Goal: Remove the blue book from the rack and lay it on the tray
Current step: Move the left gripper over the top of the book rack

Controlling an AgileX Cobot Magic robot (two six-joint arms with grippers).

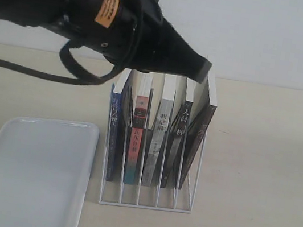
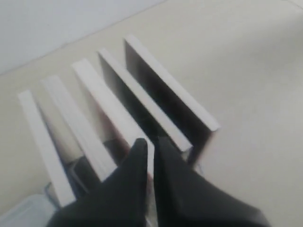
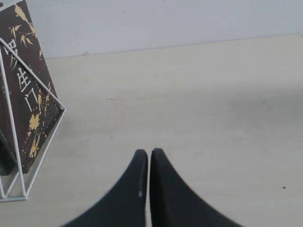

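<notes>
The blue book (image 1: 113,133) stands upright in the leftmost slot of the white wire rack (image 1: 142,205), its narrow dark blue spine facing me. Beside the rack on the left lies the white tray (image 1: 30,172), with nothing on it. My left gripper (image 1: 204,71) hovers just over the top edges of the books toward the rack's right side. In the left wrist view its fingers (image 2: 150,142) are shut with nothing between them, above the middle books, and the blue book's page edge (image 2: 41,142) lies off to the side. My right gripper (image 3: 149,152) is shut over bare table.
Several other books fill the remaining slots: a red-spined one (image 1: 136,140), a grey one (image 1: 157,143) and two dark ones (image 1: 190,142). The right wrist view shows the rack's outer wire (image 3: 14,142) and a dark cover with gold leaves (image 3: 23,94). The left arm's cable (image 1: 31,70) hangs above the tray.
</notes>
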